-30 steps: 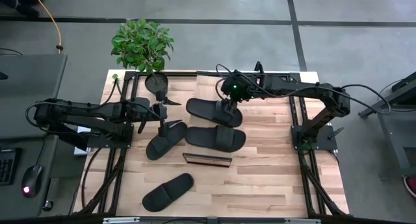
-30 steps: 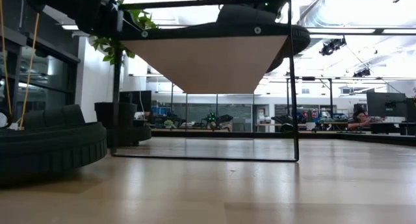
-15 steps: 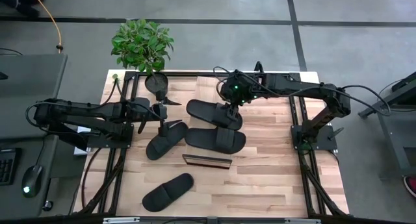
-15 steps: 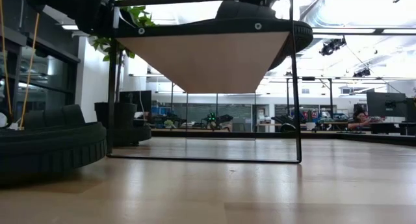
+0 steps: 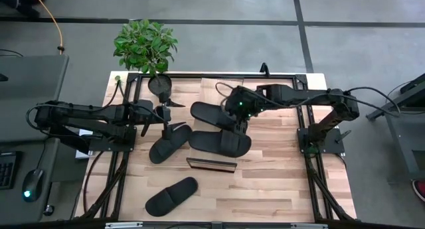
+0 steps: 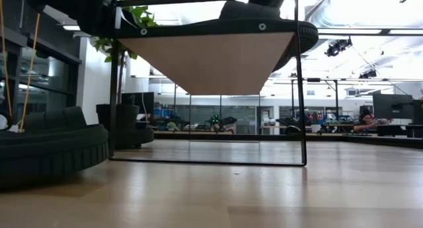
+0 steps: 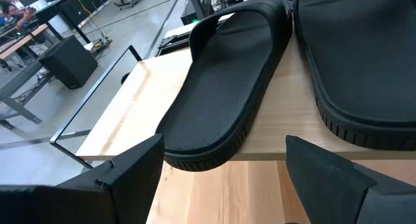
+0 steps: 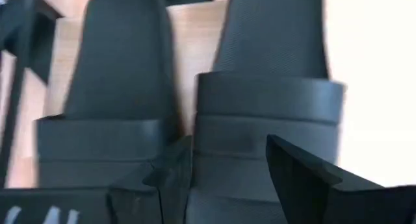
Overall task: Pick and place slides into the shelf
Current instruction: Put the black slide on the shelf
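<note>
The shelf (image 5: 211, 164) runs from near to far at mid-table, its plank underside (image 6: 205, 63) filling the low view. Two black slides lie across its top: the far one (image 5: 209, 113) (image 8: 270, 68) and the near one (image 5: 219, 143) (image 8: 107, 74). My right gripper (image 5: 239, 121) (image 8: 227, 178) hangs over the far slide's strap with its fingers apart, one above the gap between the two slides. My left gripper (image 5: 176, 116) (image 7: 224, 178) waits open, left of the shelf. A third slide (image 5: 166, 144) lies flat on the table by it. The fourth (image 5: 171, 196) (image 6: 46, 155) lies toward the near edge. My right gripper stands over the near half of the far slide's strap (image 8: 253, 146), coming from above and from the table's right. I cannot tell whether its fingers (image 8: 305, 178) touch the strap. The slide lies flat on the shelf's plank.
A potted plant (image 5: 146, 46) stands at the far left corner. Dark frame rails run along both table sides (image 5: 309, 143). Bare tabletop lies to the right of the shelf and at the near right.
My right gripper has moved a little toward the table's near edge, from the middle of the far slide's strap toward the gap between the two slides. The slide stayed where it was. In the low view the shelf's frame shifted slightly.
</note>
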